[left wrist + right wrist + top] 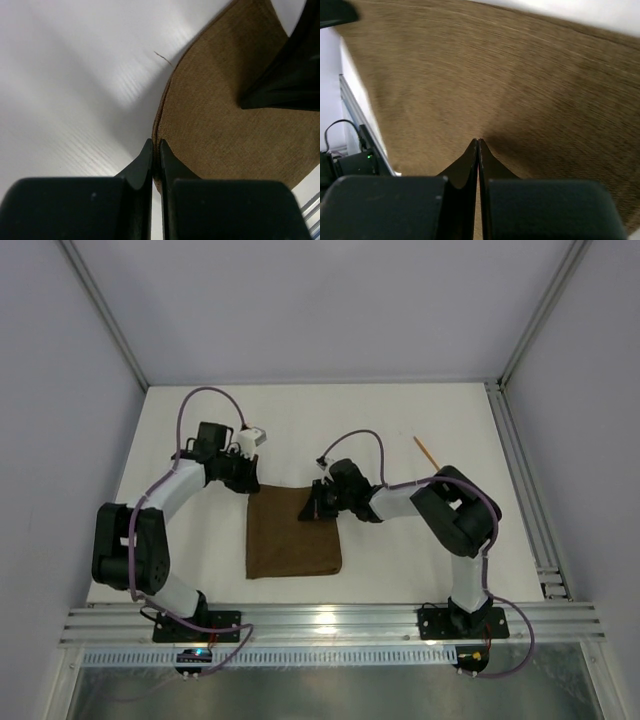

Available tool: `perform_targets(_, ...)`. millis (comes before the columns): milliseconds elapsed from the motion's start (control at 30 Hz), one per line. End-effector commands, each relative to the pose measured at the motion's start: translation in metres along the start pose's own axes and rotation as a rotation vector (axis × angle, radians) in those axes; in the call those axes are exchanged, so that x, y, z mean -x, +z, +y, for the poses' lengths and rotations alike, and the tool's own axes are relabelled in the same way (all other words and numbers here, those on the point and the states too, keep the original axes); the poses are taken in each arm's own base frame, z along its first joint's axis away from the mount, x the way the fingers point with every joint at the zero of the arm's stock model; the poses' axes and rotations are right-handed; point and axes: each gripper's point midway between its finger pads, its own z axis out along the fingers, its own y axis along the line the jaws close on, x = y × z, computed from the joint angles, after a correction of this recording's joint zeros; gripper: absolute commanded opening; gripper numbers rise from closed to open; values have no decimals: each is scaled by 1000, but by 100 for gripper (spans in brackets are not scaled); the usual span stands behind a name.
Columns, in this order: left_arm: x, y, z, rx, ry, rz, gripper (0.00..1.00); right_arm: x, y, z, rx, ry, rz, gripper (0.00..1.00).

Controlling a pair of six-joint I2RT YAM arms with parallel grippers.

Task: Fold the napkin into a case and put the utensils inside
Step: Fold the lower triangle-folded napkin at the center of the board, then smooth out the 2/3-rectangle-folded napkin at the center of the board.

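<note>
The white tabletop [400, 420] is smooth and matte, and the dark brown napkin [290, 545] lies on it in the middle, between the two arms, with its far-left corner lifted. The napkin is a roughly square soft cloth with a fine woven grain. In the left wrist view its edge shows as a double line, which suggests more than one layer.

The coming move turns on the napkin's far edge, which runs left to right. Only the left end effector is at that edge, and the rest of the cloth spreads from it toward the near side. A fold would therefore probably carry the far edge nearward over the body of the cloth.

The left end effector [247, 478] is at the far-left corner, its jaws pressed together with the cloth's edge caught between them. The right end effector [313, 502] is in from the far edge, toward the right side of the cloth. Its jaws are also pressed together at the fabric, apparently pinching a bit of it, though the grip itself is hard to confirm. The cloth is limp and should sag between the two holds.

One thin, stiff orange utensil [425, 450] lies slantwise on the far right of the tabletop, well apart from the napkin. The right arm is the nearer one to it. I cannot tell whether it is the fork, and I see no second piece.
</note>
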Motion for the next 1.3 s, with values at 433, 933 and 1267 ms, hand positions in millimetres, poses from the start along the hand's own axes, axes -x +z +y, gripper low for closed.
perform_targets(433, -33, -21, -105, -107, 577, 95, 0, 29, -9, -45, -135, 170, -107, 3)
perform_targets(933, -115, -4, -109, -121, 823, 276, 0, 30, -115, -60, -277, 174, -277, 7)
perform_targets(1267, -101, -7, -106, -71, 839, 210, 0, 41, -95, -47, -220, 52, -171, 48)
